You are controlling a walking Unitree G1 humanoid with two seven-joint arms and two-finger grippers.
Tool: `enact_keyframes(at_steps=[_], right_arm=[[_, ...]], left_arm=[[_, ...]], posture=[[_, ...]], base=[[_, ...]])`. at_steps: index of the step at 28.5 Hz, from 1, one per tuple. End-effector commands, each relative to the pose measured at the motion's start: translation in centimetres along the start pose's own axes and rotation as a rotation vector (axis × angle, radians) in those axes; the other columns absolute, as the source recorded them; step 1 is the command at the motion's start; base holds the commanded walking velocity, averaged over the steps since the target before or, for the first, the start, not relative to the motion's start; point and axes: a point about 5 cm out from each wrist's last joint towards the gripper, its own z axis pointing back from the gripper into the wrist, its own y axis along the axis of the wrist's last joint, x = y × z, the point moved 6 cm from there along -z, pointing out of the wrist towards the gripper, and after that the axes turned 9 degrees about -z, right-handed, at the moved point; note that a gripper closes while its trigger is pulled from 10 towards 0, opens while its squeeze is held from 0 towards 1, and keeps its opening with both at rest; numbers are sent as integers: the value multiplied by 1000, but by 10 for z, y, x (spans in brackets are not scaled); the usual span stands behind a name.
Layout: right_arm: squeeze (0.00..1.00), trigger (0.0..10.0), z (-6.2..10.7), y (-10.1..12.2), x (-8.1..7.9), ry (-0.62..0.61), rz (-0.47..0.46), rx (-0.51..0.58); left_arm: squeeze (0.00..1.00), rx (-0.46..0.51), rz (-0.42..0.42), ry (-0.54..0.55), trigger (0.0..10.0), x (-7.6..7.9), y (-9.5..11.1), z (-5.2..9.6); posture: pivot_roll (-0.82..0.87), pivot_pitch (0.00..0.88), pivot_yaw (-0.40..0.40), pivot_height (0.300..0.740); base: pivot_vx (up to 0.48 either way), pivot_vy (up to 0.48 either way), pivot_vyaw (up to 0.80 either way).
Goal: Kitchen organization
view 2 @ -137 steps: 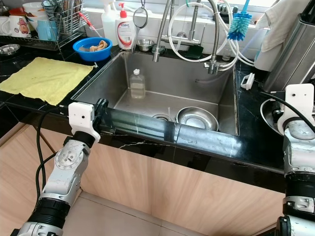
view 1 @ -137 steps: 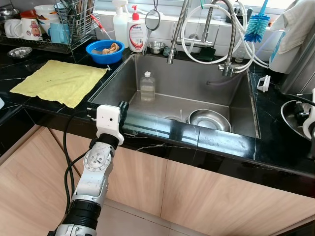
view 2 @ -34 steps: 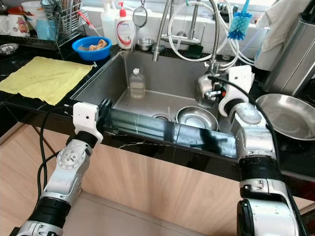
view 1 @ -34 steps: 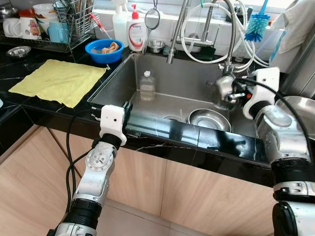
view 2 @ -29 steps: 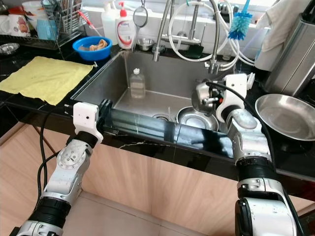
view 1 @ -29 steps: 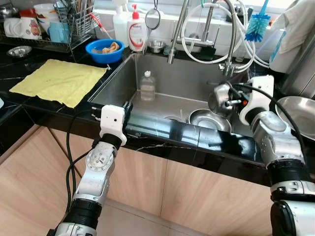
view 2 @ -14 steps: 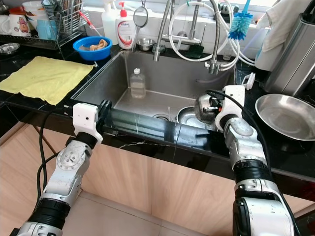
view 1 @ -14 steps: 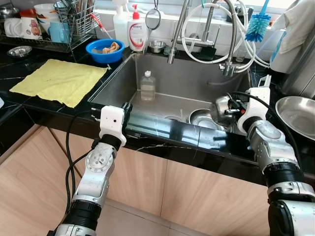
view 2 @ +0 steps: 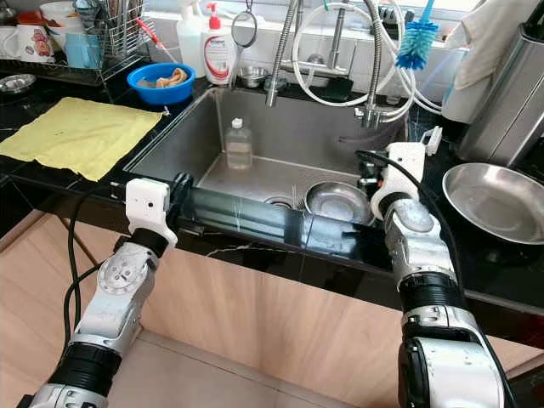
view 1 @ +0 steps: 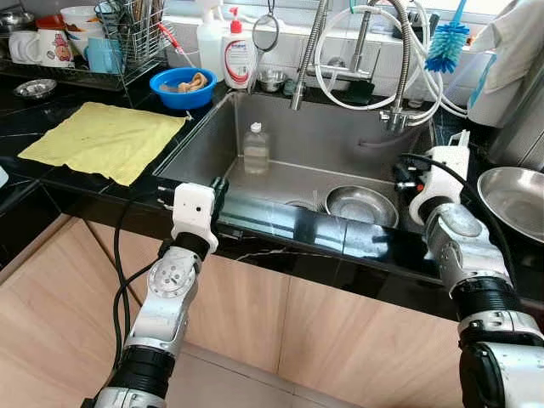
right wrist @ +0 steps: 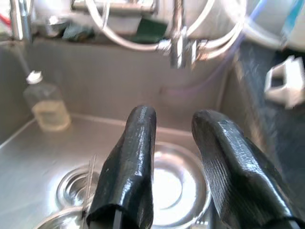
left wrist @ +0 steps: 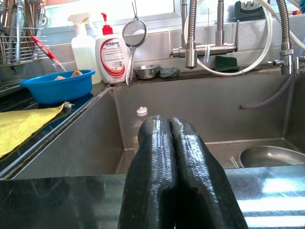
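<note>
Right wrist view: the right gripper (right wrist: 174, 162) is seen with its two black fingers (right wrist: 128, 167) spread apart and nothing between them, held above the right side of the sink (view 1: 212, 136). Below the fingers a steel bowl (right wrist: 176, 186) is seen on the sink floor, with the drain (right wrist: 76, 186) just beside it. In the left eye view the same bowl (view 1: 361, 204) lies in the right half of the basin, near the front wall.

Left wrist view: the left gripper (left wrist: 174, 157) is shown with its fingers pressed together, empty, resting at the black front edge of the counter (view 1: 280, 225) at the left corner of the sink.

Items in the sink: a clear bottle (view 1: 256, 149) with a white cap, upright, against the back left.

Items behind the sink: a tap (view 1: 306, 51) with a coiled hose, a soap bottle (view 1: 237, 55), a spray bottle (view 1: 208, 38), a hanging strainer (view 1: 265, 32), a small steel cup (view 1: 271, 80), a blue brush (view 1: 445, 42).

Items on the left counter: a yellow cloth (view 1: 102, 140) laid flat, a blue bowl (view 1: 180, 85), a dish rack (view 1: 119, 42) with cups and cutlery, a small steel dish (view 1: 36, 87).

Items on the right counter: a large steel pan (view 1: 512, 200), well apart from the sink bowl.
</note>
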Motion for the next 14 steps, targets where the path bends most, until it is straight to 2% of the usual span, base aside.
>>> enact_keyframes(at_steps=[1,2,3,6,10,12,13,14], right_arm=[[0,10000,5,18,8,-47,112,50],[0,10000,5,18,8,-47,112,50],[0,10000,9,23,12,-70,174,55],[0,10000,13,26,17,-97,217,39],[0,10000,24,22,39,-186,315,-32],[0,10000,32,18,53,-241,318,-67],[0,10000,32,18,53,-241,318,-67],[129,10000,35,16,56,-252,305,-78]], left_arm=[[0,6,-15,-2,10000,-1,4,0],[0,6,-15,-2,10000,-1,4,0],[0,5,-15,-2,10000,-1,4,0],[0,4,-15,-2,10000,-1,3,-1],[0,2,-13,-5,10000,0,3,-1],[0,2,-12,-7,10000,0,2,-1],[0,2,-12,-7,10000,0,2,-1],[0,2,-12,-8,10000,1,2,-1]], posture=[[97,0,-15,740],[97,0,-15,740],[92,0,-14,740],[86,0,-12,740],[80,0,-11,740],[77,0,-10,740],[77,0,-10,740],[77,0,-10,740]], base=[[0,0,0],[0,0,0],[0,0,0],[0,0,0],[0,0,0],[0,0,0],[0,0,0],[0,0,0]])
